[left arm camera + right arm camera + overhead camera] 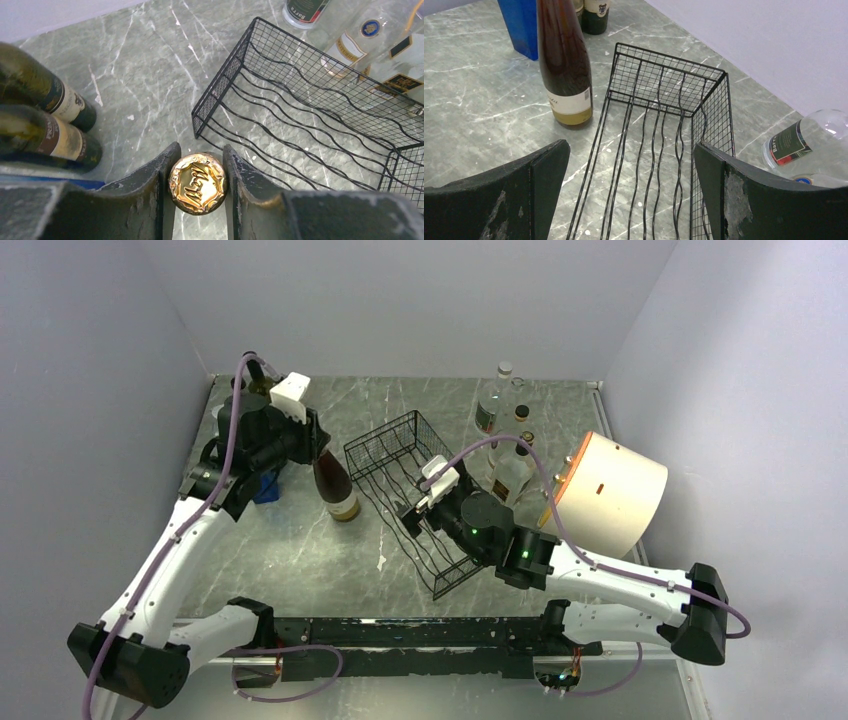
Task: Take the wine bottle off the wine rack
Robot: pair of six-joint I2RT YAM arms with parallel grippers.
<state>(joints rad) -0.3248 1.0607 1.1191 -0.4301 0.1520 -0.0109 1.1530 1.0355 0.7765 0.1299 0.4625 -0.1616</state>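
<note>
- Wine bottle stands on the marble table, outside the wine rack and just to its left, near the rack's far end.
- Its gold foil cap sits directly between the two fingers of the left gripper. Both fingers press against the cap's sides, so the jaws are clamped shut on the top of the bottle's neck.
- The bottle is upright: its long axis is vertical, with the neck up and the base and pale label low, next to the tabletop.
- The rack lies flat on the table. Its long axis runs diagonally from far left to near right, and wavy wires run along its floor.
- The left arm stretches from its base at the near left out towards the far side, then bends at the wrist so the gripper points nearly sideways onto the bottle.
- The right arm reaches in from the near right. The right gripper hangs over the rack's middle and looks along its length. Its fingers are spread wide apart and hold nothing.
- Two dark green bottles and a blue box stand at the far left. Clear bottles and a cream drum are at the right.
</note>
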